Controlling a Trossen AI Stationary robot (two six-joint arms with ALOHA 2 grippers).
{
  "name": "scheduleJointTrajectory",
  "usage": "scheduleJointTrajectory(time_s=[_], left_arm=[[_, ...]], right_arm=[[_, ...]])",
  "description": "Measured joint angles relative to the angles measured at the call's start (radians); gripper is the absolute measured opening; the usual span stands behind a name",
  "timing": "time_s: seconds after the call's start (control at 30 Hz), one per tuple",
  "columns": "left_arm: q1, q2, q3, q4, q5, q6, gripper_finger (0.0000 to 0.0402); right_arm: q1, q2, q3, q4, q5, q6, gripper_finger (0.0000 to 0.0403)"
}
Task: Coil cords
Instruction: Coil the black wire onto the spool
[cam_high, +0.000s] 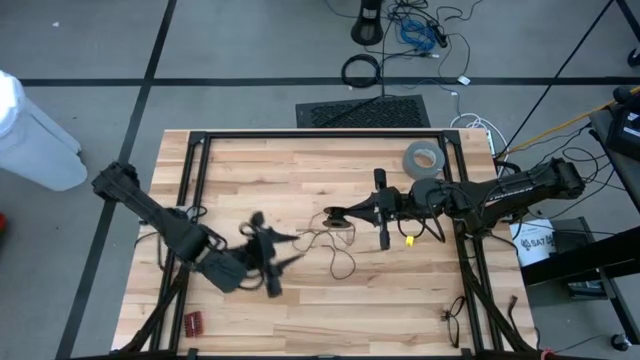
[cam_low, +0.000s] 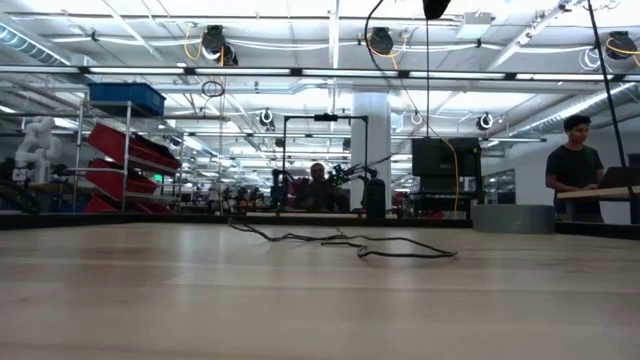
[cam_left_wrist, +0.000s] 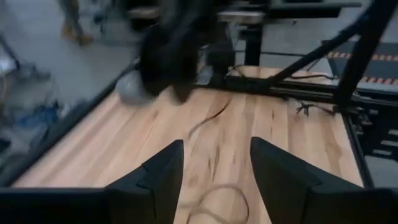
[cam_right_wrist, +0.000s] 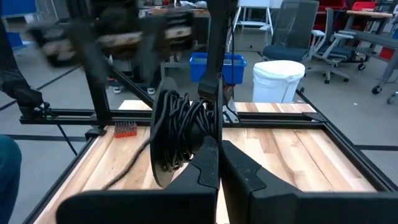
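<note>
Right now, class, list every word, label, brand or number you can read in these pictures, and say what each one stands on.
"SAT": on the white bucket in the high view; the letters after it are hidden.
Nothing else can be read: any signs in the room behind, in the low view, are too small and blurred.

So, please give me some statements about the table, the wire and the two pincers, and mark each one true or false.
1. The left pincer has its fingers apart with nothing between them. True.
2. The thin black wire hangs in the air above the table. False: it lies loose on the wood.
3. The grey tape roll lies on the table near its far edge. True.
4. The right pincer stands wide open. False: its fingers are shut together.
5. In the right wrist view, a coil of black cord is wound on a spool. True.
</note>
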Motion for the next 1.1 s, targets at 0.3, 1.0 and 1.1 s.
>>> scheduleJointTrajectory(time_s=[0.3,1.0,1.1], left_arm=[[0.026,0.237,0.000,0.234,-0.197,0.168,0.0192],[0.142,0.497,-0.001,0.779,-0.156,0.390,0.0192],[0.137,0.496,-0.001,0.847,-0.156,0.469,0.0192]], right_arm=[[0.000,-0.004,0.000,-0.002,0.001,0.016,0.0000],[0.043,-0.138,0.000,-0.151,-0.005,0.059,0.0000],[0.056,-0.156,0.000,-0.158,-0.002,0.058,0.0000]])
